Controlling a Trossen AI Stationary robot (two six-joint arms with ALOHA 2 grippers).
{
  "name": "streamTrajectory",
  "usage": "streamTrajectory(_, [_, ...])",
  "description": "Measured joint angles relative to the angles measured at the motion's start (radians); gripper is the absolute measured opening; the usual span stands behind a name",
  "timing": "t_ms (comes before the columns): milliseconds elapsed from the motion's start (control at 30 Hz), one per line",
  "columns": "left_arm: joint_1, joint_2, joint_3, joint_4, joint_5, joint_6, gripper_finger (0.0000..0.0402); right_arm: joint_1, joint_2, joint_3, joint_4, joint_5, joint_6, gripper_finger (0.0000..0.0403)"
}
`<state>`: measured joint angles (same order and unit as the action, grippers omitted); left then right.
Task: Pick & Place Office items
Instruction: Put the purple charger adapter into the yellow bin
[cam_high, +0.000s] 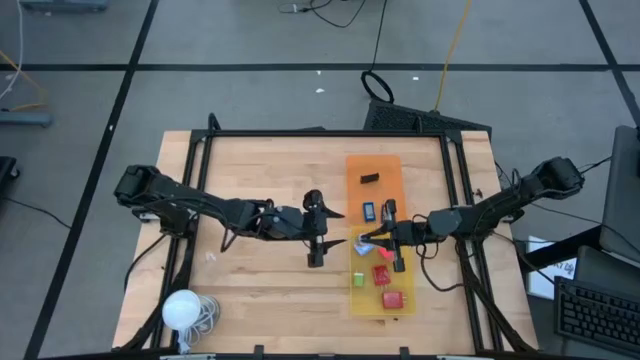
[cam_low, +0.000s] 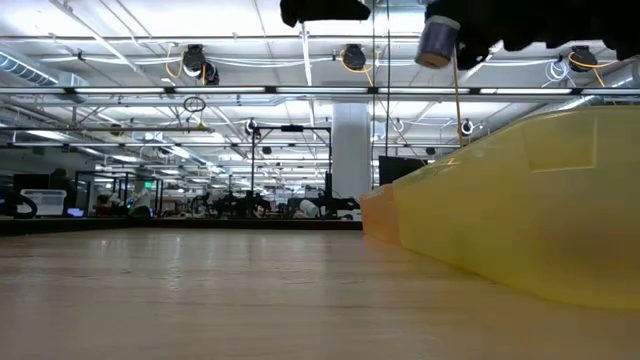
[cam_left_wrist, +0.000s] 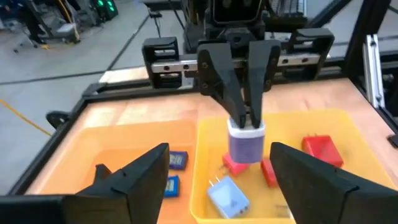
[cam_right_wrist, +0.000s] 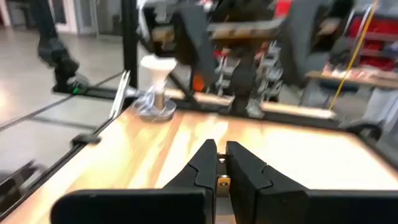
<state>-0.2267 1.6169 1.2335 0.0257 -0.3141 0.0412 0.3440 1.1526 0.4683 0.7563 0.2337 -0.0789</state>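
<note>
My right gripper (cam_left_wrist: 247, 115) is shut on a small lavender cylinder (cam_left_wrist: 247, 146) with a white top, above the yellow tray (cam_high: 362, 302). The low view shows the cylinder (cam_low: 437, 41) high off the table. My left gripper (cam_high: 326, 229) is open over bare table just left of the trays, facing them. In the yellow tray lie a light-blue piece (cam_left_wrist: 227, 196), red pieces (cam_left_wrist: 322, 151) and a green one (cam_high: 358, 280). The orange tray (cam_high: 385, 165) holds two blue pieces (cam_left_wrist: 177, 160) and a black one (cam_high: 370, 179). My right gripper pinches the cylinder's white top end (cam_left_wrist: 247, 129) between its two fingertips (cam_left_wrist: 231, 106), coming from the side and pointing roughly level. The cylinder hangs upright below the fingers, lifted clear above the yellow tray. In the right wrist view, the fingers hide the place of contact.
A white ball with a coiled cord (cam_high: 185, 310) lies at the table's near left corner. The two trays sit end to end right of centre; the yellow one (cam_low: 530, 220) stands close in the low view. Bare wood (cam_high: 250, 170) spreads to the left of the trays.
</note>
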Motion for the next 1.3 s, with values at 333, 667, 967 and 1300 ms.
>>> streamTrajectory(333, [-0.005,-0.025,-0.005,-0.056,0.002,-0.003,0.0291,0.046,0.006,-0.110,-0.028,0.058,0.169,0.0009])
streamTrajectory(667, [0.015,-0.126,-0.171,0.066,-0.010,-0.053,0.0274,0.081,0.007,-0.266,-0.012,0.053,0.375,0.0009])
streamTrajectory(967, [0.037,-0.286,-0.380,0.223,-0.020,-0.083,0.0290,0.083,0.040,-0.315,0.087,0.025,0.409,0.0008])
streamTrajectory(1300, [0.037,-0.424,-0.512,0.262,-0.159,-0.123,0.0289,0.083,0.225,-0.252,0.169,0.029,0.360,0.0015])
